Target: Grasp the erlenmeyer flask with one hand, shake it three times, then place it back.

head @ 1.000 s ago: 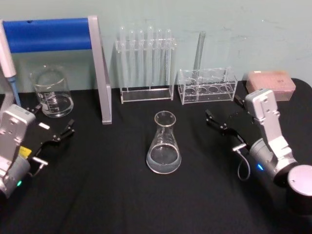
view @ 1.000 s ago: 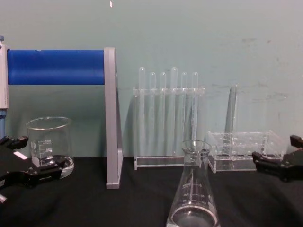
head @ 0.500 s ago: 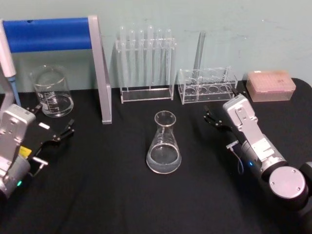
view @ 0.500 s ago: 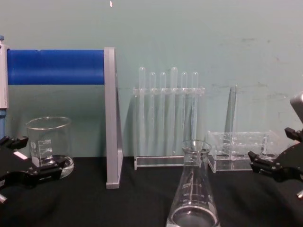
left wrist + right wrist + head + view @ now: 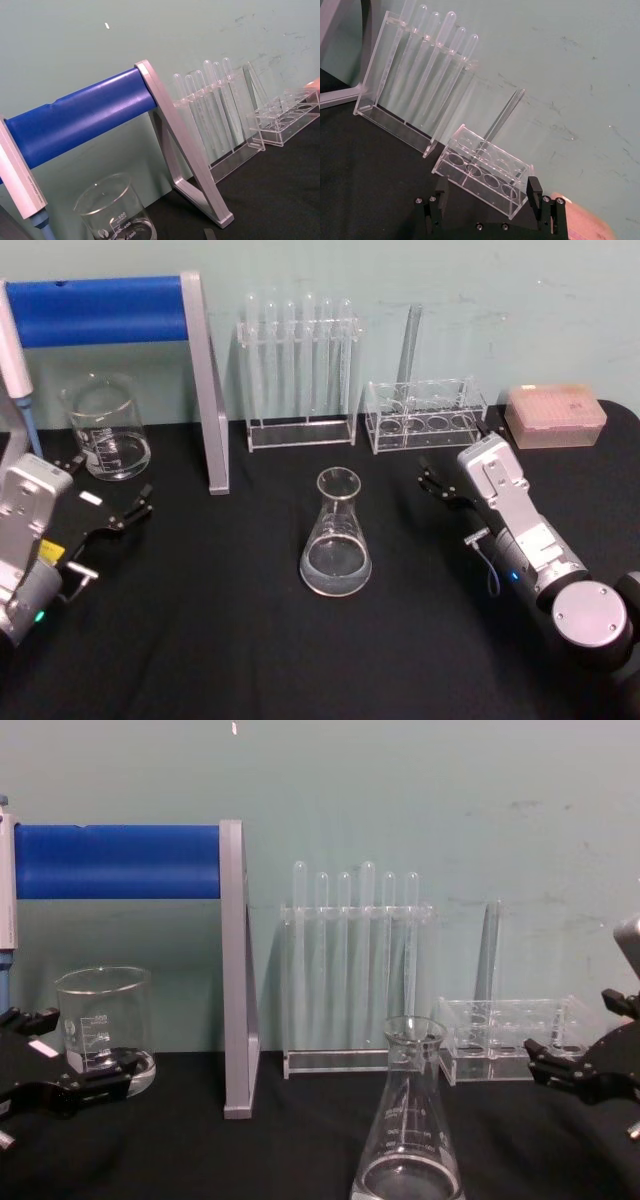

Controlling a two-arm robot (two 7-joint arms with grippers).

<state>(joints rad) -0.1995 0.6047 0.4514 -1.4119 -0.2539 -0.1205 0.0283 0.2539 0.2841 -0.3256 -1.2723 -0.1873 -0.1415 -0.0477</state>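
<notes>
Centrally erlenmeyer flask (image 5: 336,534), right gripper (image 5: 432,484) beside, apart

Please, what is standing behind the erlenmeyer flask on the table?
Behind the erlenmeyer flask stands a clear rack of test tubes against the wall, beside a lower clear rack holding one tube. The flask's neck hides part of the tall rack's base in the chest view.

Bare black table (image 5: 420,570) rings the erlenmeyer flask (image 5: 336,536); test tube rack (image 5: 298,375) stands at twelve o'clock; grey stand post (image 5: 206,390) at ten.
</notes>
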